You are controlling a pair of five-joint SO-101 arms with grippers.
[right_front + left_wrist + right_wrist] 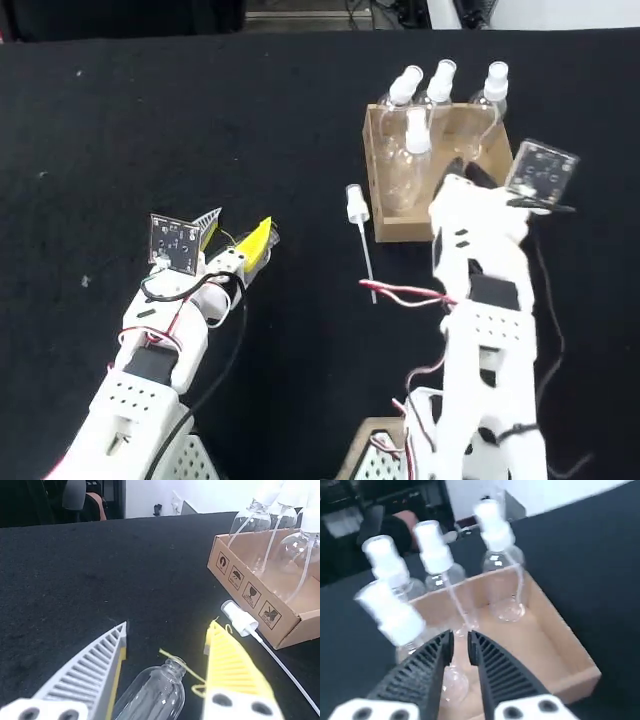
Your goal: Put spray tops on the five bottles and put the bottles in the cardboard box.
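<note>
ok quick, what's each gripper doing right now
left gripper: fingers opening around the uncapped clear plastic bottle
right gripper: fingers shut, holding nothing

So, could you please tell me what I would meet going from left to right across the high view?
Left hand opening around the uncapped bottle → loose spray top → cardboard box with four capped bottles.

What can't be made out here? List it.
Uncapped bottle: its body is cut off by the left wrist view's edge; the left gripper covers it in the high view.
Cardboard box: the right arm hides its near corner in the high view.
Capped bottles: blurred in the right wrist view, seating unclear.
</note>
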